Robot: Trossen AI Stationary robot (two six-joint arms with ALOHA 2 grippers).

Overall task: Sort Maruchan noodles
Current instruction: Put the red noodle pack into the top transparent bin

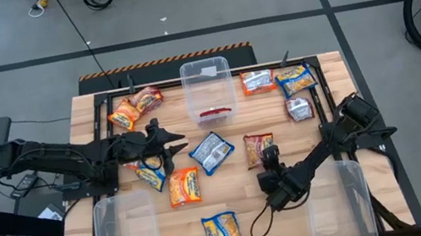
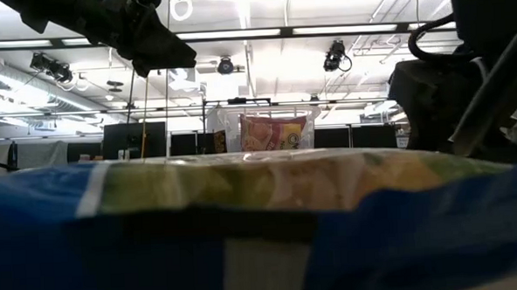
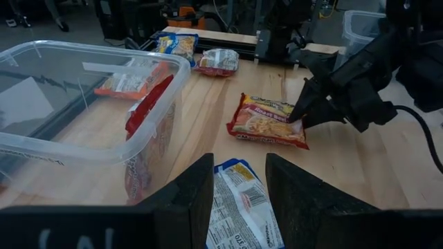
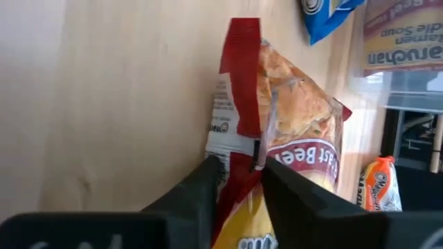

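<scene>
Wooden table [image 1: 233, 204]: right fingers [image 4: 208, 181] pinch the crinkled red packet [image 1: 259, 147]; left fingers [image 3: 197, 190] parted.

Looking past the right gripper [image 4: 241, 166], its two dark fingers [image 4: 190, 190] pinching the edge of a red noodle packet [image 4: 291, 131] lying on the pale wooden table [image 4: 104, 97], the packet's seam caught in the narrow gap between them. Showing, just past that packet, a corner of a blue packet [image 4: 325, 12] and a reddish packet [image 4: 405, 34] seen through the clear wall of a plastic bin [image 4: 408, 81]. Also catching an orange packet [image 4: 379, 185] near the table's edge.
</scene>
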